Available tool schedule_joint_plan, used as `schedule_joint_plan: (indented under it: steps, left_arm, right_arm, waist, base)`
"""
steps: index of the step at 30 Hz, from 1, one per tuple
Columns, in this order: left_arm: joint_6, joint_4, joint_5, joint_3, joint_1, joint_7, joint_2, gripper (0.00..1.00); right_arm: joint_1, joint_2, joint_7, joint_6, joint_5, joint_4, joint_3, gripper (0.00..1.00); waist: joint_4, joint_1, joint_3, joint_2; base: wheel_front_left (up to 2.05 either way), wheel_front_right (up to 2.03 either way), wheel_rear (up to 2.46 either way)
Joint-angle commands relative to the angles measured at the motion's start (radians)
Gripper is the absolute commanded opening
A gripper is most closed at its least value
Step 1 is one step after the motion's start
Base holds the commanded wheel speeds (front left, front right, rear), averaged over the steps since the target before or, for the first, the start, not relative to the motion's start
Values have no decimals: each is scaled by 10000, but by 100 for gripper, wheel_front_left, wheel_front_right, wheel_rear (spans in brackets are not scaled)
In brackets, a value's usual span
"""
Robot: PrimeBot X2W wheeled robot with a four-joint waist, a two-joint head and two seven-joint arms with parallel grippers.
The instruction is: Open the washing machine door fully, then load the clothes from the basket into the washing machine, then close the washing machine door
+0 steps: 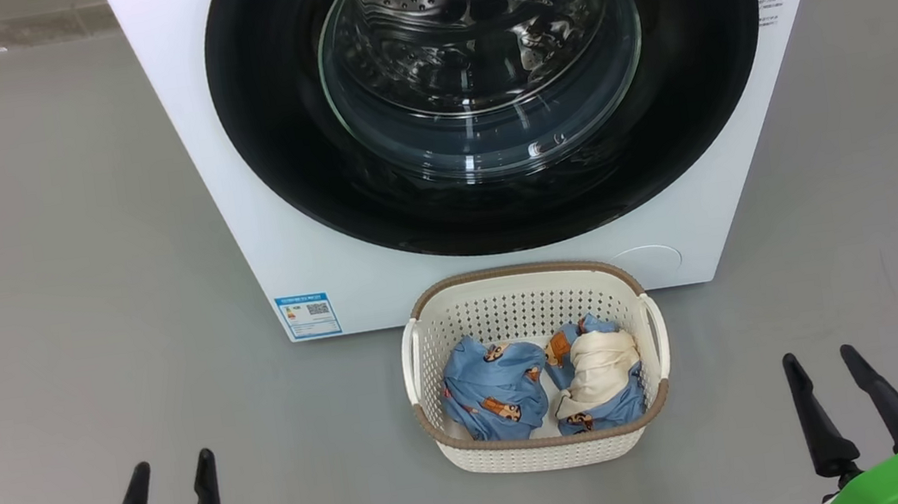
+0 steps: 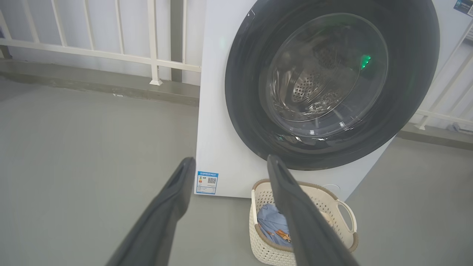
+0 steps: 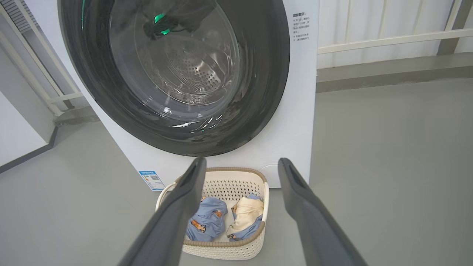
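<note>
The white washing machine (image 1: 232,185) stands straight ahead, its round washing machine door (image 1: 269,137) with black rim and clear bowl window shut against the front. On the floor before it sits the cream basket (image 1: 546,447), holding the clothes (image 1: 495,389): blue printed garments and a cream cloth (image 1: 603,366). My left gripper (image 1: 169,467) is open at the lower left, well short of the basket, nothing between its fingers. My right gripper (image 1: 819,359) is open at the lower right, also empty. The left wrist view shows the door (image 2: 244,92) and basket (image 2: 314,195) ahead; the right wrist view shows the basket (image 3: 229,245) below the door (image 3: 266,74).
Grey floor (image 1: 73,293) spreads to both sides of the washer. A white railing (image 2: 111,55) on a raised kerb runs behind it. A blue label sticker (image 1: 308,315) marks the washer's lower left front.
</note>
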Motion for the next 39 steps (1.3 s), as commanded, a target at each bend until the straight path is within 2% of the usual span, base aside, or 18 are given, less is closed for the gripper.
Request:
schedule_joint_plan:
  steps: [1, 12, 21, 39]
  left_arm:
    - [-16, -182, 3, 369, -240, -91, 244, 100]
    - [-16, 32, -91, 544, -261, -91, 211, 100]
    - [-16, 34, 440, 537, -328, -91, 238, 100]
    - [-16, -87, 453, 579, -473, -91, 212, 100]
  right_arm:
    - [-198, -137, -124, 16, -77, -279, 143, 100]
    - [55, 23, -124, 16, -119, -420, -266, 100]
    - [99, 121, -124, 16, -147, -504, -325, 100]
    - [-61, 231, -124, 16, -229, -544, -324, 100]
  waist:
    - [0, 0, -5, 0]
    - [-83, 0, -50, 0]
    - [-123, 0, 32, 0]
    - [-166, 0, 254, 0]
  base:
    - [0, 0, 0]
    - [0, 0, 0]
    - [20, 20, -41]
    - [106, 106, -212]
